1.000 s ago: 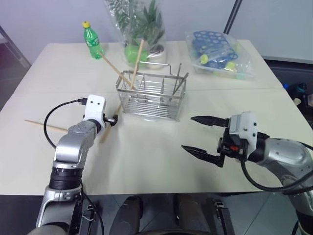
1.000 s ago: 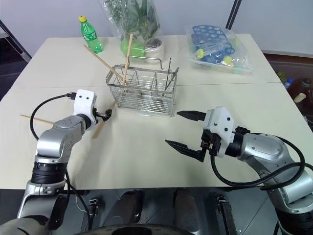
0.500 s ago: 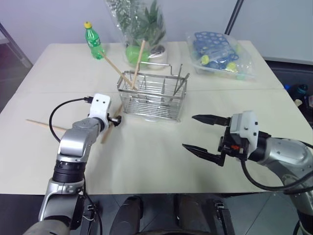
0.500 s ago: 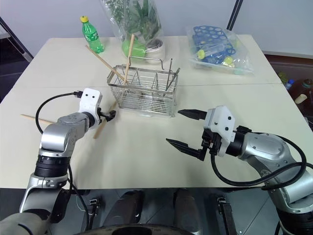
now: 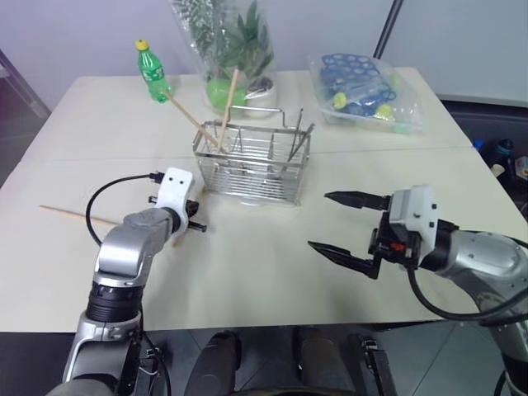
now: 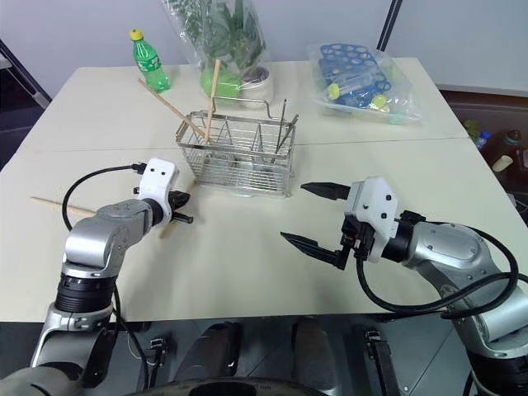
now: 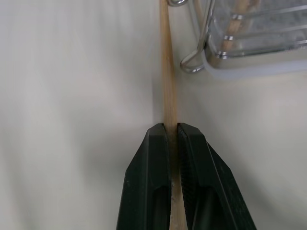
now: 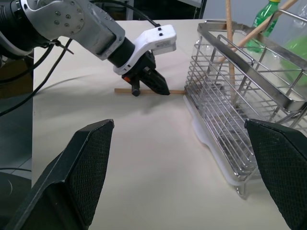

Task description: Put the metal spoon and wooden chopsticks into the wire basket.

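One wooden chopstick point(image 7: 167, 91), lying flat just beside the wire basket point(image 5: 256, 161), being pinched near its middle by the closed left gripper point(image 7: 172, 143), likely handling as light, stiff and prone to pivoting, with the right gripper point(image 5: 342, 223) hovering spread wide, empty.

Tan chopsticks point(image 7: 168, 91); silver basket point(image 5: 252, 162); green bottle point(image 5: 152, 69)

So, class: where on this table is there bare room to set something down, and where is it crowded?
Free: the near strip of table between the left hand and right hand, and the far left corner beside the green bottle. Crowded: the far edge, where the bagged plant, wire basket and bag of blue items stand close together.
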### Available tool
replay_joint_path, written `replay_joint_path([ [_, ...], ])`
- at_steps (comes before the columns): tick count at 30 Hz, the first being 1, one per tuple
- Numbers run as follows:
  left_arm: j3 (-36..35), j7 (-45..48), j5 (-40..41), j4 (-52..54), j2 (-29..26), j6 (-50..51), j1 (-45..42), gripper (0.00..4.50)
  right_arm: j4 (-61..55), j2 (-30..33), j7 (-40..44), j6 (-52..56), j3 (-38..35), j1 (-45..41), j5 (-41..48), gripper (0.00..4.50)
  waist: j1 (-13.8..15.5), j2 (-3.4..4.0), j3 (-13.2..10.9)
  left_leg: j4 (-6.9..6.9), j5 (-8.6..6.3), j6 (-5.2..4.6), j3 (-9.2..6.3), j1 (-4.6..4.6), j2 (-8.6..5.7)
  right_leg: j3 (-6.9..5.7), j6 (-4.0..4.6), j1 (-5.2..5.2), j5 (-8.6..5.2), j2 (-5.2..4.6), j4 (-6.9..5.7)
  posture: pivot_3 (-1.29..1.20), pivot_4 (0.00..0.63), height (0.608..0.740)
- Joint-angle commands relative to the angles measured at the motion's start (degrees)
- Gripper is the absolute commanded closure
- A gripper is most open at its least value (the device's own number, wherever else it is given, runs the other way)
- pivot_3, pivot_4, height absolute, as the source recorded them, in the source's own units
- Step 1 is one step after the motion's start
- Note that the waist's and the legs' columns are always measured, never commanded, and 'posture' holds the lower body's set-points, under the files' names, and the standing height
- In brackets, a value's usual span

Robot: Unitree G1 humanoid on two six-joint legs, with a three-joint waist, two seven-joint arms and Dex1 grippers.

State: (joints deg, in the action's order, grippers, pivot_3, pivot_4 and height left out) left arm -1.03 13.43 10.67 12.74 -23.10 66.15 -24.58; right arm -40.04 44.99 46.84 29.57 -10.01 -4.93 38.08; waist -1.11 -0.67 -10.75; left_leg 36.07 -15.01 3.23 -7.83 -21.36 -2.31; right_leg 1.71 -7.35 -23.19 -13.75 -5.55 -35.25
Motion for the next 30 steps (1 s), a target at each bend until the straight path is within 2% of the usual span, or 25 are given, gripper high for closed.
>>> replay_joint_path([
  [1,-0.9,-0.6,-0.5,-2.0,-0.8,3.8,2.6,4.47,-0.5,0.8,0.3,0.1,-2.1,-1.0,2.0,0.00,0.0,-0.01,0.0,0.00,0.00,0.00,0.00,0.00,0.00,0.00,0.00,0.00,0.00,0.00,0.00,0.00,0.150,0.740],
  [8,-1.8,-1.2,-0.8,-0.6,-1.0,5.6,2.6,4.47,-0.6,2.3,1.5,1.1,-3.0,-1.0,3.9,0.00,0.0,0.00,0.0,0.00,0.00,0.00,0.00,0.00,0.01,0.00,0.00,0.00,0.00,0.00,0.00,0.00,0.150,0.740],
  [20,-6.1,-2.8,-2.8,-2.7,-5.6,3.4,2.7,4.47,0.1,2.7,1.6,1.5,-2.2,-1.4,4.0,0.00,-0.1,0.00,0.0,0.01,0.00,0.00,0.01,0.04,0.05,0.00,0.01,-0.01,0.00,0.03,-0.08,0.00,0.150,0.740],
  [23,-8.2,-3.9,-3.3,-3.1,-6.4,-2.2,0.7,4.47,0.4,2.6,1.8,1.3,-1.9,-1.7,3.8,0.00,-0.1,-0.01,0.0,0.01,0.00,0.00,0.01,0.03,0.05,0.00,0.01,-0.02,0.00,0.03,-0.08,0.00,0.150,0.740],
  [30,-19.0,-7.1,-2.0,-8.7,-7.0,-21.8,-8.1,4.47,1.5,1.4,1.3,-0.6,-0.8,-2.3,1.3,0.00,1.0,-0.42,-0.2,0.10,0.01,0.03,-0.05,-0.20,0.01,-0.04,0.01,-0.13,0.01,0.00,0.00,0.00,0.150,0.740],
])
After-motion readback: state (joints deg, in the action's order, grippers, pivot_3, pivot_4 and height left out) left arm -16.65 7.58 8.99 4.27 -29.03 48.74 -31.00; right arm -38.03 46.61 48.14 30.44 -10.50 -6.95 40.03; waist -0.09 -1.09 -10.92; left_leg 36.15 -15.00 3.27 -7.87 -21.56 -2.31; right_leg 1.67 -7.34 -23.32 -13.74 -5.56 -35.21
